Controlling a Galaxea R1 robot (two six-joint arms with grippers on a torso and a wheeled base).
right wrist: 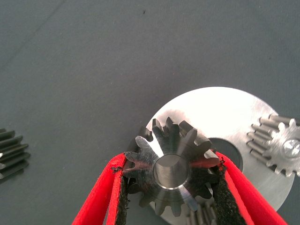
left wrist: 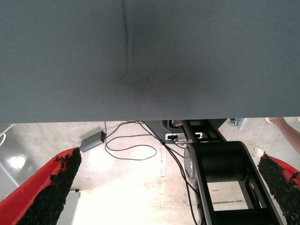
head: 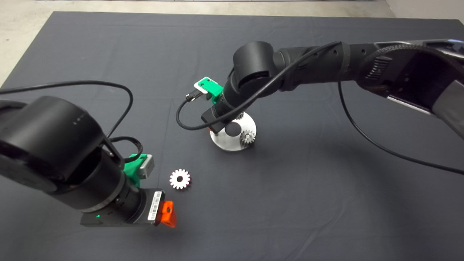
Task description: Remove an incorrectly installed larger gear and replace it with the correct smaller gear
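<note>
Dark grey mat (head: 297,203) covers the surface, pale floor beyond its far edge.

Round silver plate (head: 232,143): lies near mid-mat; one pale small gear (head: 247,137) sits on its right side.

Right gripper (right wrist: 171,176): reaches in from the right and hangs over the plate, fingers (right wrist: 101,197) clenched on the smaller gear (right wrist: 171,164). That dark gear is held at the plate's edge, over its rim; a round pin end fills its bore. Whether it is seated cannot be told.

Larger gear (head: 179,178): bright, flat on the mat, well apart from the plate to the lower left, just beside the left gripper (head: 168,214).

Left gripper: low at the left over the mat, fingers (left wrist: 56,187) spread wide, holding nothing.

Another gear (right wrist: 11,152): partly seen at the right wrist view's edge.
</note>
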